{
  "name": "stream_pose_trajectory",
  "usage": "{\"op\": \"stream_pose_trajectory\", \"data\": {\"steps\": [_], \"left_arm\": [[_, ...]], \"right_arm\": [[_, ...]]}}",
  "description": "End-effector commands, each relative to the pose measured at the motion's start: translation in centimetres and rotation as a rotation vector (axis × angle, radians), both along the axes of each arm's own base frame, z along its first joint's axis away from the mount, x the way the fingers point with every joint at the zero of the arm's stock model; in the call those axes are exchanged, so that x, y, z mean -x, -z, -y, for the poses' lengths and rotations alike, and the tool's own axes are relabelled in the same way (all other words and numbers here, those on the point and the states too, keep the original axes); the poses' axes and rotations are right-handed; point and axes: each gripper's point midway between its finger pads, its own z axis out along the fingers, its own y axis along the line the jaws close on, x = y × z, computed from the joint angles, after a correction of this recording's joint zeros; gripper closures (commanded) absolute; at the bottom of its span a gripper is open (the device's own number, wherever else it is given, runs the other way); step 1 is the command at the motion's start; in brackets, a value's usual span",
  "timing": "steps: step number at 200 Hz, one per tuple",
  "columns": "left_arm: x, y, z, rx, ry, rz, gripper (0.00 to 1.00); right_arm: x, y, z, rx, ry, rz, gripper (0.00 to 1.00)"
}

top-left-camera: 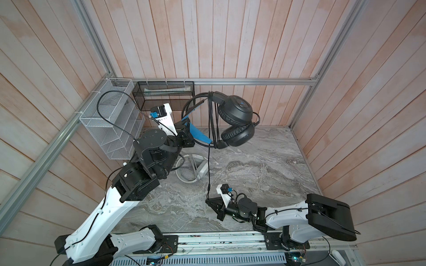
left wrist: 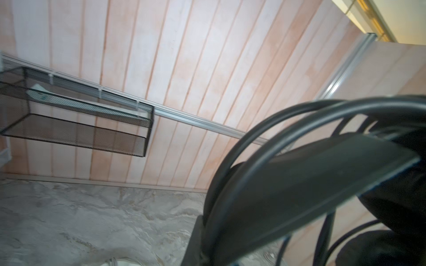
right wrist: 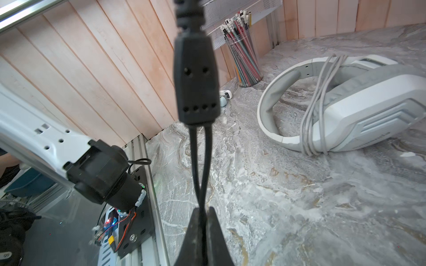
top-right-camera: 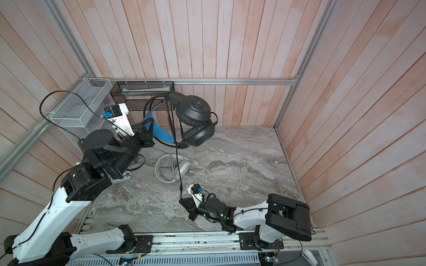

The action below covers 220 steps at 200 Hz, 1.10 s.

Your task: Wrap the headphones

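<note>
Two headsets (top-left-camera: 237, 108) (right wrist: 373, 110), two arms (top-left-camera: 96, 221) (top-left-camera: 285, 216), two wire baskets (top-left-camera: 101, 124) (top-left-camera: 166, 92), one pencil cup (right wrist: 245, 62)

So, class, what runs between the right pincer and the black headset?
Its black cable, with a junction block near the right pincer, seen in both top views.

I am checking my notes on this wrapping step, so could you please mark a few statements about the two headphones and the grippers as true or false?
1. The left gripper holds the black headphones in the air by the headband. True.
2. The white headphones are lifted off the table as well. False: they lie on the table, with no gripper on them.
3. The right gripper is shut on the black cable below the headset. True.
4. The white cable trails loose across the table. False: it is wound around the white headphones.
</note>
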Motion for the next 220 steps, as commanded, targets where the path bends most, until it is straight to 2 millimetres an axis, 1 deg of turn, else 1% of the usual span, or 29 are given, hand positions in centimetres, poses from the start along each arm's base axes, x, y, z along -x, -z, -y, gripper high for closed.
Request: {"op": "stream_pose_trajectory", "data": {"steps": [1,23,46,58,80,93,96,99,103,122,159,176,220], "left_arm": [[-1.3,-3.1,-1.2,0.105,0.002,0.072,1.00],[-4.4,-1.9,-2.3,0.070,-0.051,0.047,1.00],[-7.8,1.0,-3.3,0.035,-0.105,-0.008,1.00],[-9.1,2.6,-3.8,0.024,-0.123,-0.037,1.00],[-10.8,5.4,-4.7,-0.006,-0.159,-0.075,1.00],[-11.7,7.1,-4.9,-0.035,-0.176,-0.101,1.00],[-11.9,7.5,-4.9,-0.041,-0.180,-0.107,1.00],[-12.0,7.9,-4.9,-0.047,-0.182,-0.114,1.00],[-12.3,8.3,-4.9,-0.057,-0.186,-0.120,1.00],[-12.9,10.5,-4.9,-0.097,-0.200,-0.153,1.00],[-13.2,14.0,-5.0,-0.141,-0.212,-0.202,1.00],[-13.0,15.4,-5.1,-0.155,-0.213,-0.225,1.00],[-11.6,18.9,-5.5,-0.185,-0.210,-0.281,1.00]], "right_arm": [[1.7,1.7,0.4,0.098,0.009,0.019,1.00],[4.3,1.0,-0.4,0.140,-0.028,0.061,1.00],[6.5,0.1,-1.0,0.181,-0.047,0.113,1.00],[7.1,-0.3,-1.0,0.200,-0.044,0.135,1.00],[7.9,-1.4,-0.6,0.204,-0.047,0.147,1.00],[8.3,-1.8,-0.4,0.205,-0.060,0.147,1.00],[8.4,-2.2,-0.4,0.196,-0.060,0.147,1.00],[8.4,-1.8,-0.2,0.218,-0.062,0.149,1.00],[8.6,-2.1,-0.2,0.218,-0.065,0.152,1.00],[8.9,-3.5,0.0,0.218,-0.066,0.178,1.00],[8.6,-7.9,0.6,0.170,-0.044,0.233,1.00],[8.2,-9.7,0.8,0.169,-0.027,0.268,1.00],[7.3,-13.7,1.5,0.172,0.020,0.370,1.00]]}}
